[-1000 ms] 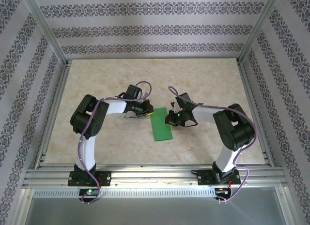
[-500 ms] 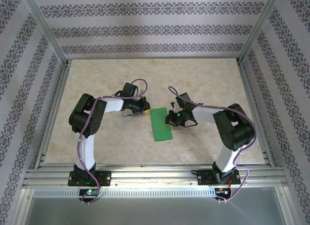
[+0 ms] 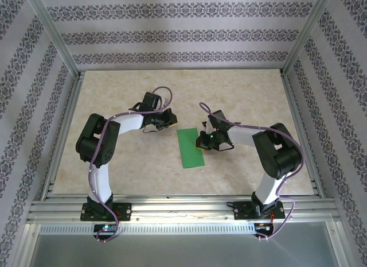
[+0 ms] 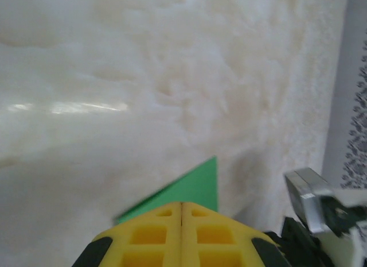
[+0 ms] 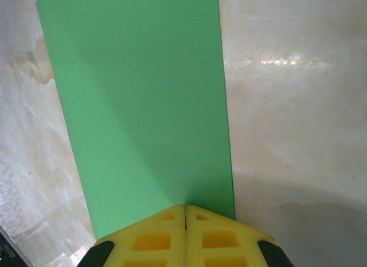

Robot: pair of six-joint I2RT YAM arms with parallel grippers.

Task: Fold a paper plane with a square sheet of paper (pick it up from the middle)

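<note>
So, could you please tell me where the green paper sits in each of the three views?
Top external: the green paper lies mid-table between the arms, by the right gripper.
Left wrist: its corner shows at lower centre, beyond the left gripper.
Right wrist: a tall strip, left of centre.
Shared landmark: the pale marbled tabletop.
</note>
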